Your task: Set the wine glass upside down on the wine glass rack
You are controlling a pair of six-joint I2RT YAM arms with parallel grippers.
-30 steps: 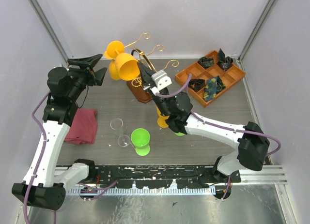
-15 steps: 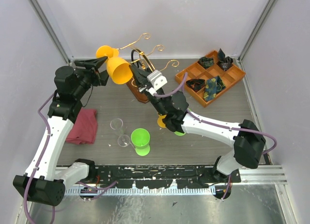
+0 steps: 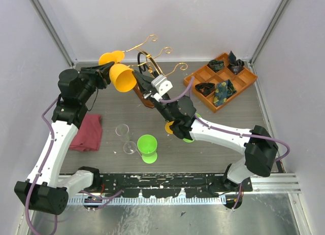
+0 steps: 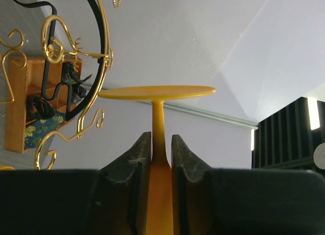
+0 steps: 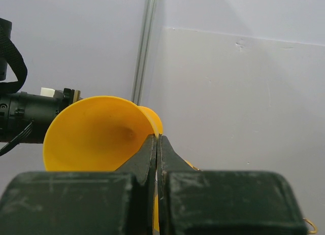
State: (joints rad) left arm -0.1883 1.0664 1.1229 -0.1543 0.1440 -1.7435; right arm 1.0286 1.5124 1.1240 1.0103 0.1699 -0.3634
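Wine glass [image 3: 122, 77] now gripped by left hand [image 4: 161, 138].

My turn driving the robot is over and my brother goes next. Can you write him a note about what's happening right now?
Left gripper: fingers shut on the stem of the orange wine glass, which is held in the air, tipped sideways, beside the wine glass rack.
Right gripper: fingers shut, the rim of the glass between them, close to the rack.
Done: glass lifted and at the rack.
Left: turn it upside down, hang it on the rack, let go.
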